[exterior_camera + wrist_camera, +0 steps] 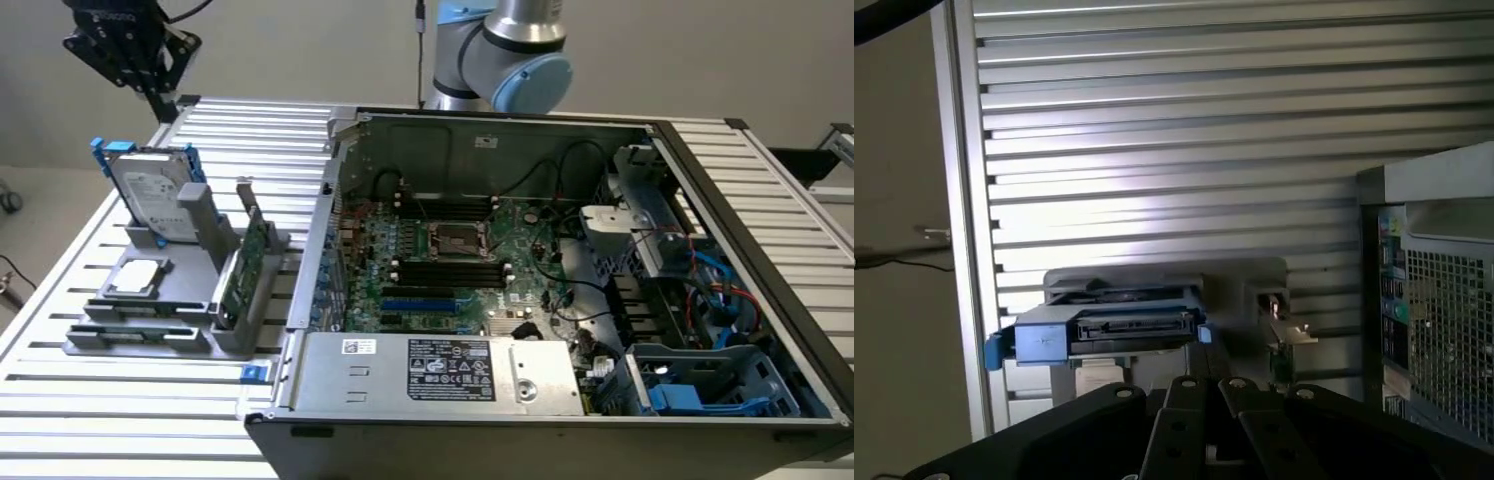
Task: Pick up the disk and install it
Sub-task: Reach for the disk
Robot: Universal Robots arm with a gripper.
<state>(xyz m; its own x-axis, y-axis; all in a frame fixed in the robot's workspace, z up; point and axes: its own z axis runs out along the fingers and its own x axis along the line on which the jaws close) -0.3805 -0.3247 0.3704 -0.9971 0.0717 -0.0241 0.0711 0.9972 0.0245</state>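
Gripper (158, 95) hovers over far corner of slatted table (80, 400), exterior view's left side. Jaws pressed together, nothing between them. Disk (154, 195) stands upright in grey holder (140, 335) near table's edge on that side, below gripper, apart from it. Green circuit card (230, 275) upright just beside disk. Open computer case (481, 140) on table's middle.

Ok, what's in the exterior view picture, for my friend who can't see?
A black robot gripper, shut and empty, hangs above a blue-framed hard disk standing upright in a grey holder on a slatted metal table. To the exterior view's right sits an open computer case showing its green motherboard.
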